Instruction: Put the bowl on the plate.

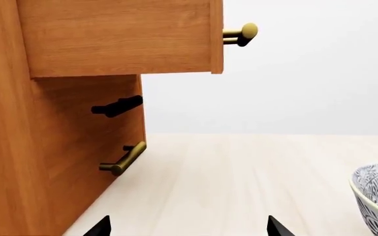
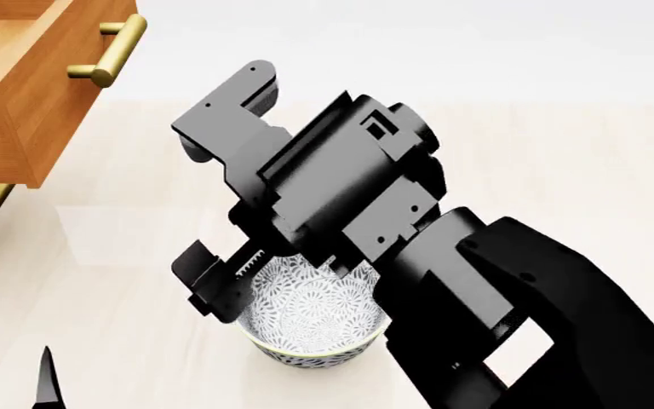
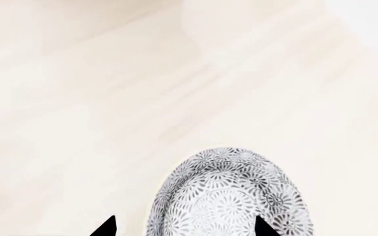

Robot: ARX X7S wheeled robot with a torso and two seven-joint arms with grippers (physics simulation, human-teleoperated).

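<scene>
The right hand [image 3: 183, 227] (released, fingers spread) hangs over the bowl [image 3: 232, 196] on the table [image 3: 77, 123].

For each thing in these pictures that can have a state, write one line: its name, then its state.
bowl: upright on the table, empty, right gripper above it.
top drawer: pulled open.
lower drawer: shut.
left gripper: open, empty, tips apart over bare table.
right gripper: open, tips apart over the bowl's rim, not clamped on it.
plate: not in view.
</scene>
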